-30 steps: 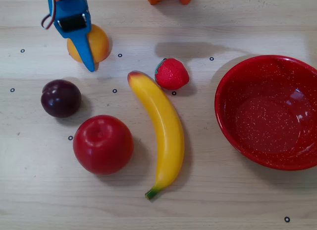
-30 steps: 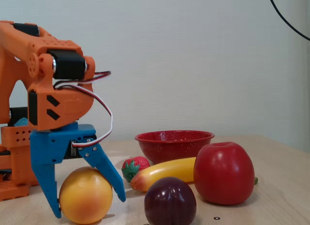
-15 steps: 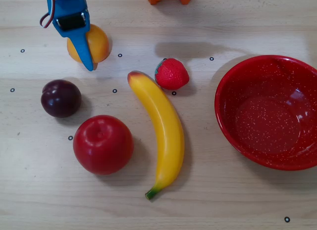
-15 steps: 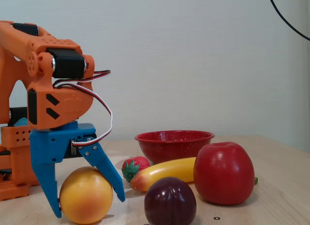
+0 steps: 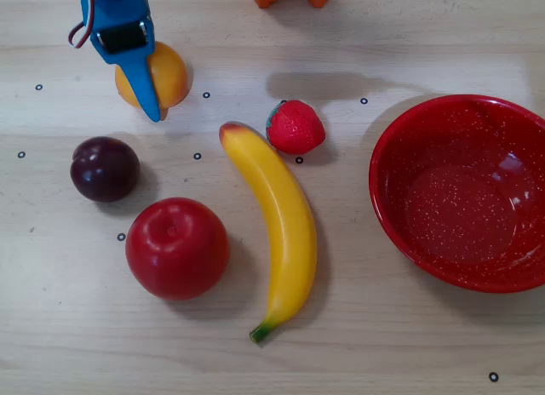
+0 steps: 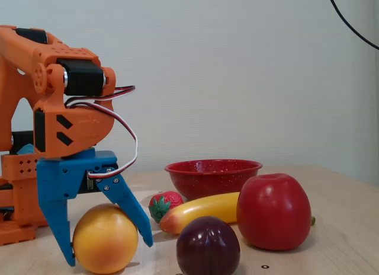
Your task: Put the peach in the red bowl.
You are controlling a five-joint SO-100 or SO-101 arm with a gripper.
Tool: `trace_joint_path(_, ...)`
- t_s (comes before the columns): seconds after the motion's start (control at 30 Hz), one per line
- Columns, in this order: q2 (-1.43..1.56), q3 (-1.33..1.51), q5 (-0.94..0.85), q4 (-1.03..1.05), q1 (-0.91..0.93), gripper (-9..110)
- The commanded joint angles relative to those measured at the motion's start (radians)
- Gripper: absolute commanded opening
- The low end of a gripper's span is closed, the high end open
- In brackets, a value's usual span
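Note:
The peach is a round yellow-orange fruit resting on the table at the back left of the overhead view. In the fixed view the peach sits at the front left. My blue-fingered gripper straddles it from above, with one finger against its left side and the other slanting down close along its right side. The jaws stand spread about as wide as the peach. In the overhead view the gripper covers the peach's left part. The red bowl stands empty at the right, and it also shows in the fixed view.
A dark plum and a large red apple lie in front of the peach in the overhead view, and a yellow banana and a strawberry lie between the peach and the bowl. The orange arm base stands at the left in the fixed view.

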Motion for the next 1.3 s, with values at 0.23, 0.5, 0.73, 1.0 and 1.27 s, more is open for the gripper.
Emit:
trace_joint_path(0.23,0.063,-0.169,0.028,0.178,-0.014,0)
trace_joint_path(0.5,0.089,-0.449,0.015,0.436,-0.029,0)
trace_joint_path(0.73,0.106,-0.712,-0.117,0.572,0.023,0)
trace_joint_path(1.0,0.167,-0.916,-0.434,0.604,0.227,0)
trace_joint_path(1.27,0.273,-0.996,-0.861,0.604,0.548,0)
